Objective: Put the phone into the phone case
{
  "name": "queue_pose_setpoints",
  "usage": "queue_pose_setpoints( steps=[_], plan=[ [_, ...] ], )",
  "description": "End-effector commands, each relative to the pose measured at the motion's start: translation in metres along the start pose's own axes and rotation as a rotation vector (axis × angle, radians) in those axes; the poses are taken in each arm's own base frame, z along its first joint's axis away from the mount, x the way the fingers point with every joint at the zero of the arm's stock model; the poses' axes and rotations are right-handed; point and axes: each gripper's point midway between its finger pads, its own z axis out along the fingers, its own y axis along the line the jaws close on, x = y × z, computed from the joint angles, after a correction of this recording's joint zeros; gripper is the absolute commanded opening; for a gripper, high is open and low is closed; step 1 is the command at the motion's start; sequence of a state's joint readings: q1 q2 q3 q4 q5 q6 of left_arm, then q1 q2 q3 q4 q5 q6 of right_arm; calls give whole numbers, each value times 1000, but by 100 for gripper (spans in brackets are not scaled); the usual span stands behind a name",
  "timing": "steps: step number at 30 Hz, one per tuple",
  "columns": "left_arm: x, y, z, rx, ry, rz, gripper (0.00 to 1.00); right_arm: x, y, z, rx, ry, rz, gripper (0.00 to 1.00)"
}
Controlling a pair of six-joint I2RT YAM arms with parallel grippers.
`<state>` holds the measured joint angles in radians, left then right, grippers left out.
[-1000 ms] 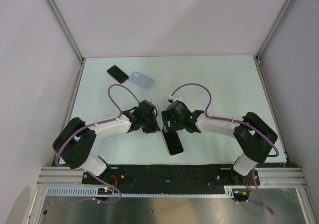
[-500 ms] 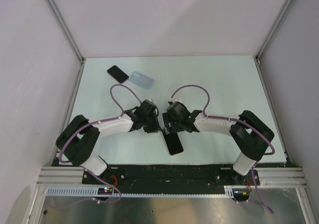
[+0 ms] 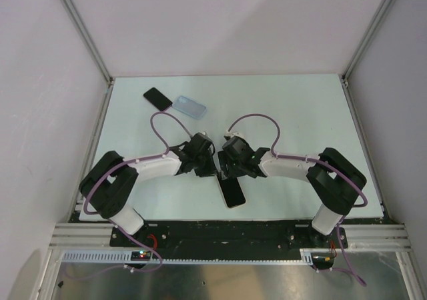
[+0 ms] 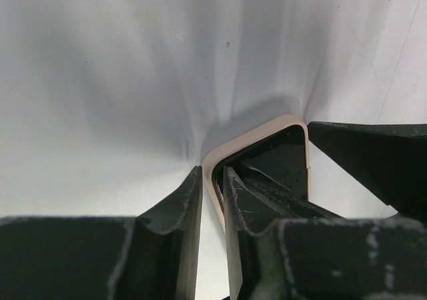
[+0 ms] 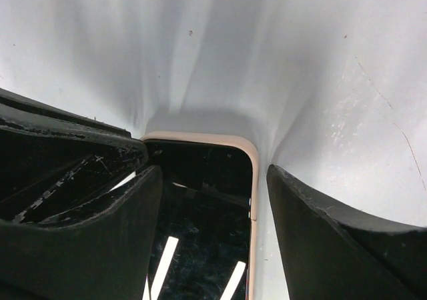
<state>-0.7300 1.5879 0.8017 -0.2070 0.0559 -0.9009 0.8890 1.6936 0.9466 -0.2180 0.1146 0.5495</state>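
1 black phone [image 3: 233, 193] with a pale rim lies near the front edge of the pale table [image 3: 300, 113], in the middle, between the 2 arms. Its far end points up toward the 2 grippers, which meet right over that end.

The left gripper [image 4: 212, 177] has its 2 fingers [image 4: 177, 203] almost together. The pale edge of the phone sits in the thin gap between them, near a rounded corner, but it is not yet pinching the phone by its side. Just beside it, on the other side of that corner, is 1 dark finger of the other gripper.

The right gripper [image 5: 213, 173] is spread wide over the same end of the phone. The shiny black glass shows between its fingers. Its right finger [image 5: 333, 240] is not touching the phone, and a strip of table shows between them. I cannot tell if its left finger touches the phone, because that side is dark and crowded.

The light blue phone case [image 3: 189, 106] lies flat far back on the left side of the table, well apart from the phone. It is see-through and has nothing in it. A second black phone [image 3: 157, 99] lies right beside it, touching its left end.
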Motion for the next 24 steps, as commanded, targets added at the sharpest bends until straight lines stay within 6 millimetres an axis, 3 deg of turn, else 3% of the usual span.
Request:
queue_pose_setpoints(
  steps=[1, 11, 24],
  plan=[
    [-3, -5, 5, -14, -15, 0, 21, 18, -6, 6, 21, 46, -9, 68],
    [12, 27, 6, -165, -6, 41, 16, 27, -8, 7, 18, 63, -10, 67],
    [50, 56, 13, -300, 55, 80, 12, 34, -12, 7, 21, 75, -7, 67]
  ],
)
